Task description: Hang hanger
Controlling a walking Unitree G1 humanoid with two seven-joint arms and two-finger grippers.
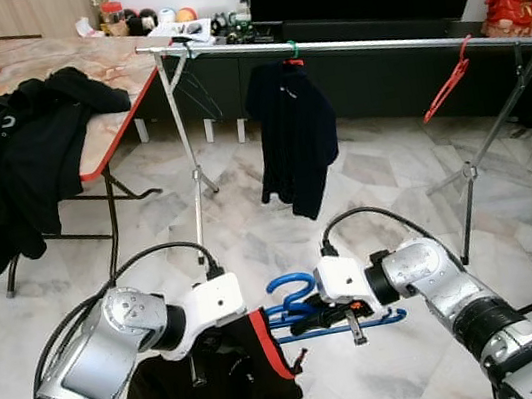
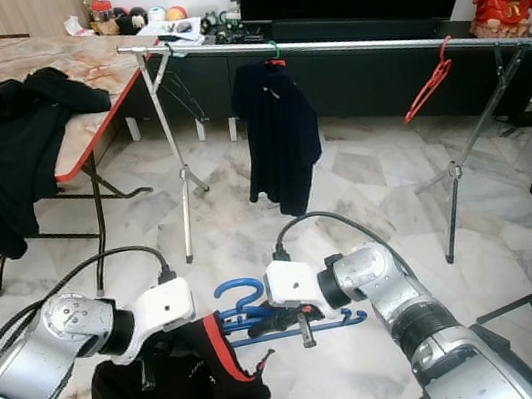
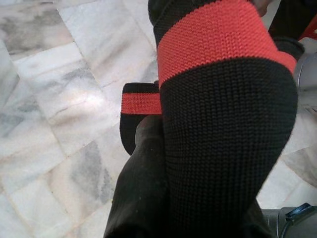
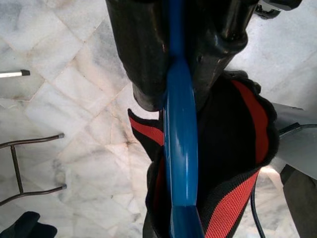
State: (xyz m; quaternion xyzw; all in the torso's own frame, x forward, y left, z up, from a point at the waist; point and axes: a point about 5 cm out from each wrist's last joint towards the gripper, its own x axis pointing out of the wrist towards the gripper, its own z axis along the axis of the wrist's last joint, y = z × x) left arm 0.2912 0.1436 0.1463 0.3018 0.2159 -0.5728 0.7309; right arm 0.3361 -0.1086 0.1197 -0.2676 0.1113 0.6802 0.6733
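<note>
Open marble floor (image 1: 248,212) between me and clothes rail (image 1: 363,44); my right gripper (image 1: 337,318) clenched on blue hanger (image 1: 299,311), my left gripper (image 1: 210,355) grasping black red-trimmed garment (image 1: 230,387)

No text, label, brand, number or sign can be read anywhere; a small pale mark is seen on the black clothing (image 1: 10,149) heaped on the table (image 1: 112,123), and another on the black shirt (image 1: 293,134) hung on the rail (image 1: 363,44), both too small to be made out.
</note>
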